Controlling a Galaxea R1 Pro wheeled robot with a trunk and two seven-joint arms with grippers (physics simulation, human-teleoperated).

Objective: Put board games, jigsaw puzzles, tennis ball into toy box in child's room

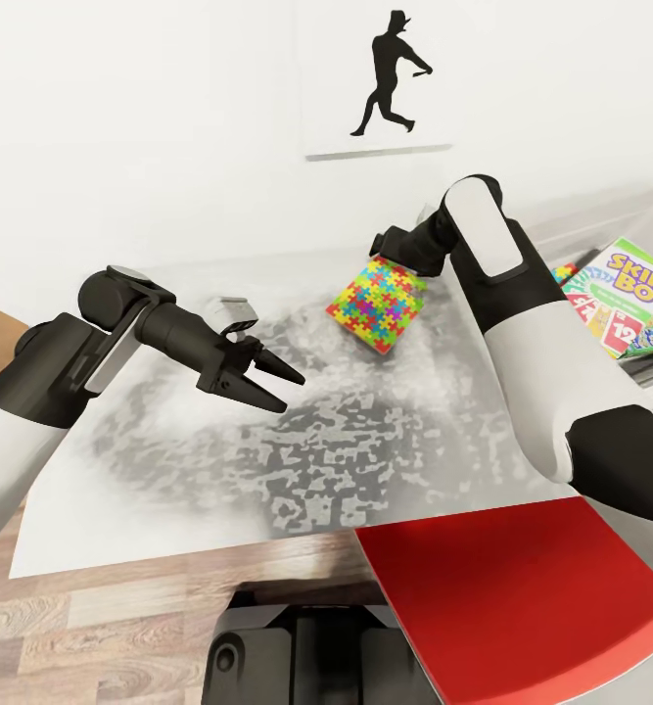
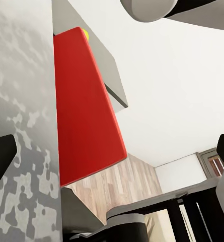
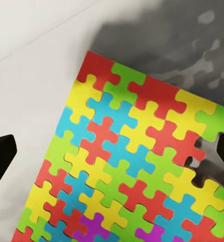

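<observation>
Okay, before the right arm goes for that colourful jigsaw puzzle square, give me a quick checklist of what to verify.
1. Right gripper open: ok, jaws spread wide.
2. Multicoloured flat jigsaw puzzle square between the jaws: ok in the right wrist view.
3. Jaws touching the puzzle: cannot tell.
4. Left gripper out of the way: ok, open, empty, apart from the puzzle.
5. Green-yellow-red "Skip-Bo" game box out of the way: ok, beyond the right arm.
</observation>
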